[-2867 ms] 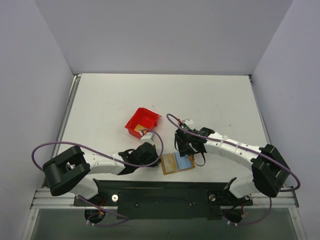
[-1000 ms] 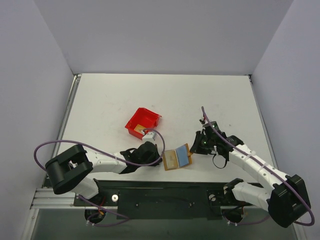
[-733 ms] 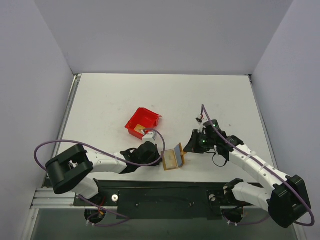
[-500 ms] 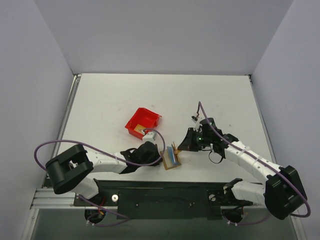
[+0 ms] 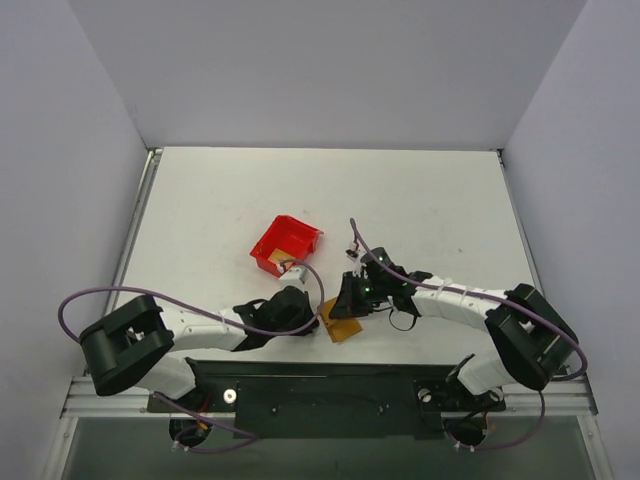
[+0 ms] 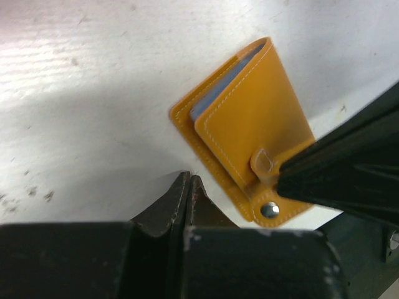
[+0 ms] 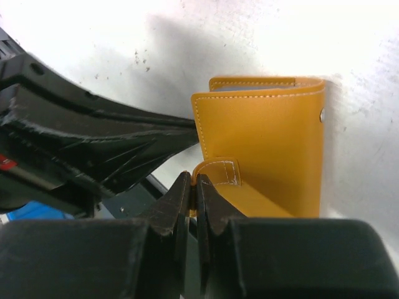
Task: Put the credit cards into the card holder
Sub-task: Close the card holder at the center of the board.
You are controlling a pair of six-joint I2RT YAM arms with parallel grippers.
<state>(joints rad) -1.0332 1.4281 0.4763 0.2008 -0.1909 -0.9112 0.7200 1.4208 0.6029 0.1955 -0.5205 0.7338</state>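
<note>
Both pairs of jaws are pinched tight, nothing held that I can see. The card holder (image 5: 342, 328) lies folded closed on the table between them, with my right gripper (image 7: 193, 180) at its tab and my left gripper (image 6: 189, 180) just off its edge. The snap looks unfastened, so the flap may spring open, and a sideways push could skid it away.

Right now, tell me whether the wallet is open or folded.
Folded: the wallet has its orange cover lying over the other half, with only a sliver of blue lining showing. Its tab sits clear of the bare stud.
</note>
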